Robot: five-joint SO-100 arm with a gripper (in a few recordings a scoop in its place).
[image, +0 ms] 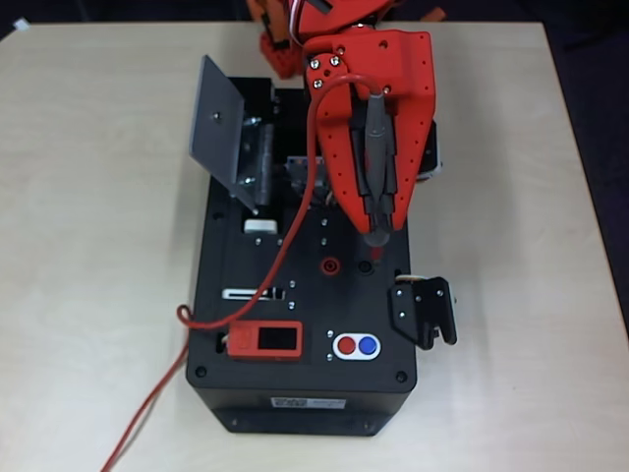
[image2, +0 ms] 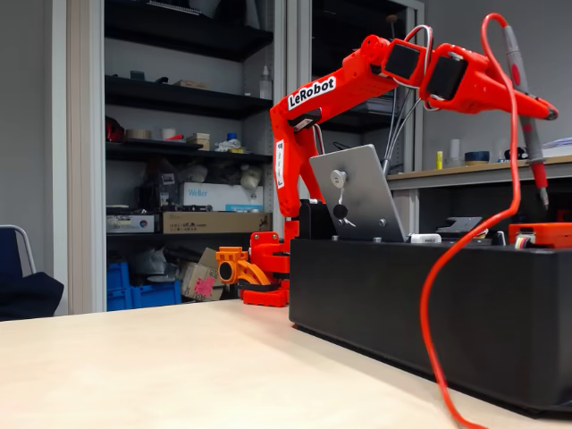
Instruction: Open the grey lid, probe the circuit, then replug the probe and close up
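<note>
Overhead view: grey lid [image: 218,129] stands swung up at the far-left of the black box [image: 300,388] on the worktop [image: 88,246]. Circuit [image: 263,177] lies exposed w/ shiny metal parts just right of the lid. Orange end effector [image: 381,228] is clamped on the probe [image: 376,162], tip down over the black socket [image: 367,266], beside the red socket [image: 331,265]. Red cable [image: 295,231] trails near-left off the box. Fixed view: lid [image2: 357,192] tilted up; probe [image2: 527,107] held near-vertical above the box top, tip apart from it.

Lab: parts shelves [image2: 192,116], workbench [image2: 483,170]
</note>
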